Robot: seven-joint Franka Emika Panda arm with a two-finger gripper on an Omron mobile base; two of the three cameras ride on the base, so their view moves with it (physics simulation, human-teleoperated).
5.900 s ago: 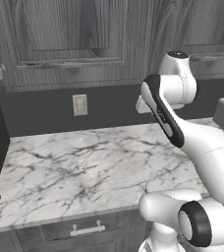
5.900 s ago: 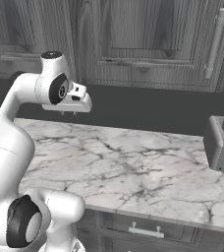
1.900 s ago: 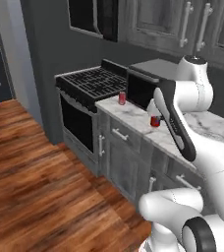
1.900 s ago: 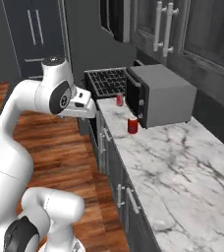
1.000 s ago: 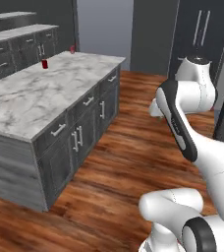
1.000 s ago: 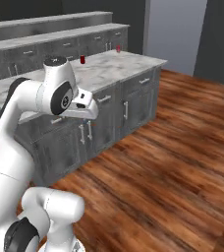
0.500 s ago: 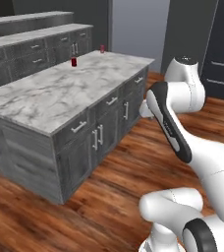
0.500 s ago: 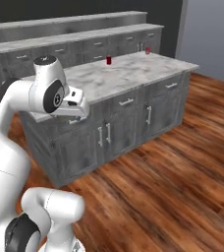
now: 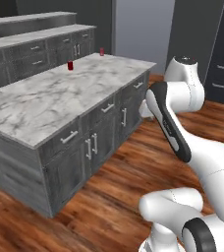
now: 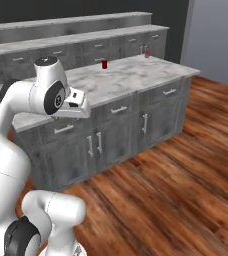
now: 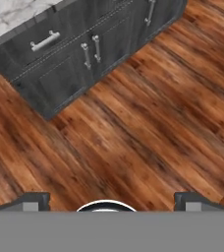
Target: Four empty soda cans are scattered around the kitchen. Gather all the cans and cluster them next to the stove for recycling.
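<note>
Two small red soda cans stand on the marble island top: one [image 9: 70,66] [image 10: 104,64] near the middle, the other [image 9: 101,51] [image 10: 147,52] by the far end. My gripper [image 11: 111,201] [image 10: 81,114] hangs in the air on the near side of the island, above the wooden floor and well short of both cans. It is open, its two dark fingertips [image 11: 33,201] wide apart with nothing between them. The stove is out of view.
The long island [image 9: 50,98] has a marble top and dark grey drawers and cabinet doors [image 11: 70,54] facing me. Behind it runs a grey counter with drawers [image 10: 76,47]. Wooden floor [image 10: 176,165] spreads open to the right of the island.
The whole picture has shifted with the base: the island and its two cans now appear nearer and at a different angle. The arm's pose looks the same, and the gripper holds nothing.
</note>
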